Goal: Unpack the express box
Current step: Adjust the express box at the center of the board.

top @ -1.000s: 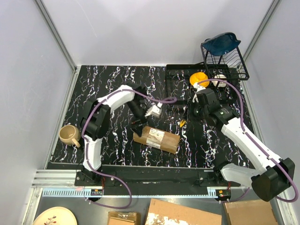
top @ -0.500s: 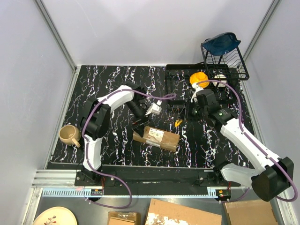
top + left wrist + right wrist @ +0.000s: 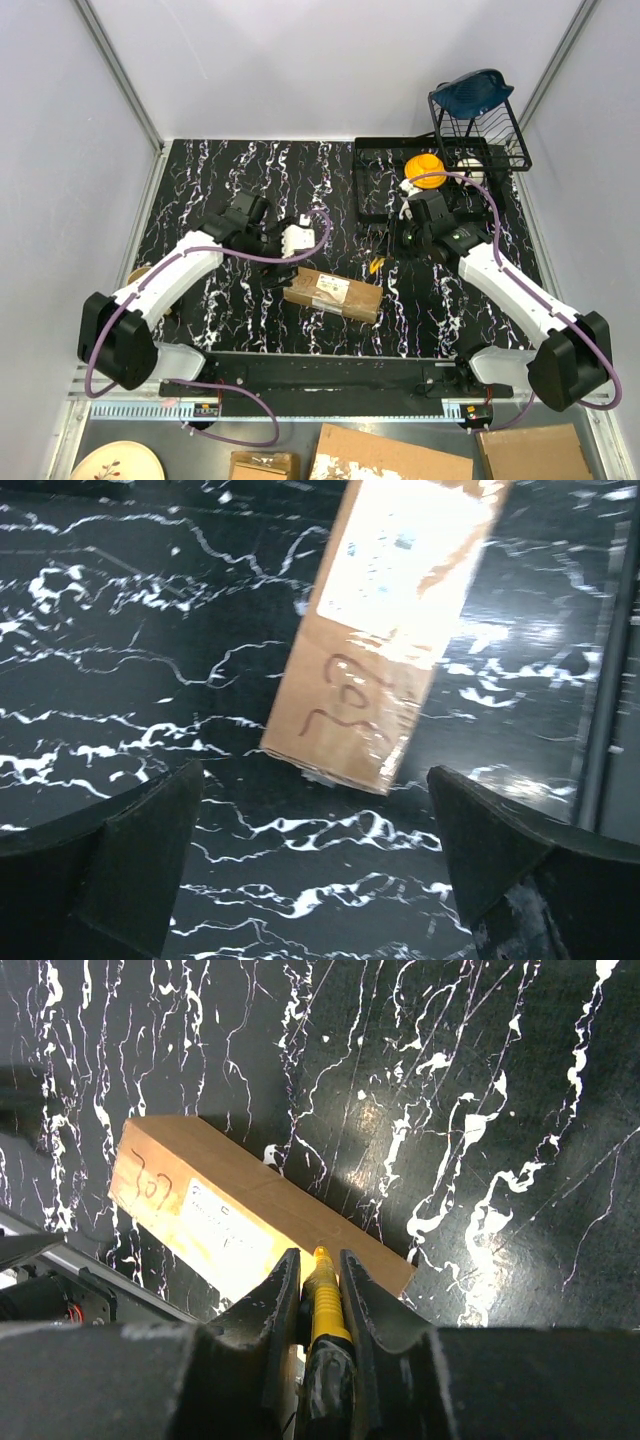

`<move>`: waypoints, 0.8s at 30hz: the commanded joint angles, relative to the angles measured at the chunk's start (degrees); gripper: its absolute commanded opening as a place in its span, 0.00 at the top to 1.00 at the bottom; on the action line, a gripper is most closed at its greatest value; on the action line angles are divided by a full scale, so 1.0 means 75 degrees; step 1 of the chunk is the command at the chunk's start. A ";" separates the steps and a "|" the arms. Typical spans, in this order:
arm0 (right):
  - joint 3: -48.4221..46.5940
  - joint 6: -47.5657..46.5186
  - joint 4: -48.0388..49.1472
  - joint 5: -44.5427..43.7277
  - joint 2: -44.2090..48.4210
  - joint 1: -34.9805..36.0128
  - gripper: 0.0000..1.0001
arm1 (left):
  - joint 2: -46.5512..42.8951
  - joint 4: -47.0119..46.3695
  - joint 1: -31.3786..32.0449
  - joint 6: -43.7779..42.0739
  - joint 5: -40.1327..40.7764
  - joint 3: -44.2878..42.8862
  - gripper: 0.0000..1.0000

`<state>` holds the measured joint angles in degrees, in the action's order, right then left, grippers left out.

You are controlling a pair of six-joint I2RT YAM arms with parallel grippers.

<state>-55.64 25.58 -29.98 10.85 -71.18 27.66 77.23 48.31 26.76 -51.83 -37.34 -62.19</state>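
Observation:
The express box (image 3: 333,292), a brown oblong carton with clear tape and a white label, lies flat near the table's front middle. My left gripper (image 3: 282,266) hovers open just off its left end. In the left wrist view the box (image 3: 390,650) sits ahead of the wide-apart fingers (image 3: 130,860), nothing between them. My right gripper (image 3: 385,250) is shut on a yellow-and-black utility knife (image 3: 376,266), a little above and to the right of the box. In the right wrist view the knife (image 3: 322,1295) points at the box (image 3: 240,1225) below.
A black tray (image 3: 372,180) with an orange object (image 3: 424,168) stands at the back right. Behind it is a wire rack (image 3: 480,125) holding a blue item. Cardboard pieces (image 3: 390,455) and a plate (image 3: 115,462) lie below the table's front rail (image 3: 320,372).
The left arm has swung down and to the left, its gripper staying by the box's left end. The right gripper has carried the knife left, toward the box.

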 commanded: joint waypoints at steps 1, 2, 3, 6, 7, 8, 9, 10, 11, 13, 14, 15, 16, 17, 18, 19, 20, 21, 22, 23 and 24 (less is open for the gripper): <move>-0.0269 0.0034 0.0399 -0.0040 -0.0049 -0.0020 1.00 | -0.0090 -0.2374 0.0508 0.0701 0.1847 0.0919 0.01; -0.0304 0.0034 0.0388 -0.0052 -0.0072 -0.0032 1.00 | -0.0207 -0.2457 0.0765 0.0619 0.2419 0.1014 0.01; -0.0339 0.0034 0.0399 -0.0052 -0.0095 -0.0032 1.00 | -0.0266 -0.2666 0.0849 0.0502 0.2621 0.1108 0.01; -0.0468 0.0057 0.0411 -0.0169 -0.0072 -0.0032 1.00 | -0.0302 -0.3006 0.0931 0.0291 0.3009 0.1343 0.01; -0.0526 0.0058 0.0411 -0.0204 -0.0049 -0.0032 1.00 | -0.0301 -0.3090 0.0978 0.0209 0.3103 0.1471 0.01; -0.0539 0.0069 0.0399 -0.0228 -0.0037 -0.0032 1.00 | -0.0301 -0.3230 0.1094 0.0104 0.3243 0.1530 0.01; -0.0562 0.0081 0.0399 -0.0263 0.0009 -0.0032 1.00 | -0.0290 -0.3289 0.1154 -0.0095 0.3303 0.1600 0.01; -0.0585 0.0081 0.0399 -0.0321 0.0056 -0.0032 1.00 | -0.0290 -0.3324 0.1189 -0.0155 0.3292 0.1682 0.01; -0.0609 0.0093 0.0376 -0.0357 0.0091 -0.0032 1.00 | -0.0267 -0.3336 0.1236 -0.0202 0.3245 0.1683 0.01; -0.0609 0.0093 0.0318 -0.0439 0.0220 -0.0032 1.00 | -0.0278 -0.3325 0.1352 -0.0307 0.3256 0.1741 0.01; -0.0609 0.0104 0.0317 -0.0462 0.0290 -0.0032 1.00 | -0.0301 -0.3267 0.1388 -0.0331 0.3280 0.1765 0.01; -0.0621 0.0104 0.0282 -0.0463 0.0314 -0.0032 1.00 | -0.0348 -0.3162 0.1423 -0.0331 0.3257 0.1707 0.01; -0.0609 0.0104 0.0282 -0.0463 0.0361 -0.0032 1.00 | -0.0418 -0.3033 0.1435 -0.0308 0.3117 0.1649 0.01; -0.0609 0.0093 0.0259 -0.0474 0.0396 -0.0032 1.00 | -0.0453 -0.2672 0.1447 -0.0284 0.3023 0.1602 0.01; -0.0609 0.0093 0.0247 -0.0497 0.0397 -0.0032 1.00 | -0.0512 -0.2506 0.1459 -0.0249 0.2964 0.1532 0.01; -0.0597 0.0081 0.0235 -0.0509 0.0408 -0.0020 1.00 | -0.0617 -0.2377 0.1540 -0.0203 0.2871 0.1496 0.01; -0.0597 0.0093 0.0224 -0.0498 0.0408 -0.0043 1.00 | -0.0664 -0.2109 0.1564 -0.0133 0.2812 0.1472 0.01; -0.0563 0.0093 0.0247 -0.0475 0.0408 -0.0032 1.00 | -0.0769 -0.2002 0.1599 -0.0074 0.2753 0.1426 0.01; -0.0551 0.0093 0.0247 -0.0463 0.0397 -0.0032 1.00 | -0.0805 -0.1896 0.1669 -0.0050 0.2671 0.1391 0.01; -0.0527 0.0081 0.0247 -0.0439 0.0362 -0.0032 1.00 | -0.0829 -0.1686 0.1728 -0.0003 0.2682 0.1390 0.01; -0.0481 0.0093 0.0282 -0.0416 0.0350 -0.0032 1.00 | -0.0864 -0.1626 0.1786 -0.0015 0.2705 0.1355 0.01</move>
<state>-57.80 25.98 -29.39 8.40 -69.49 27.66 73.76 32.10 38.61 -52.53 -15.81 -50.11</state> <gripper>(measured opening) 0.251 0.987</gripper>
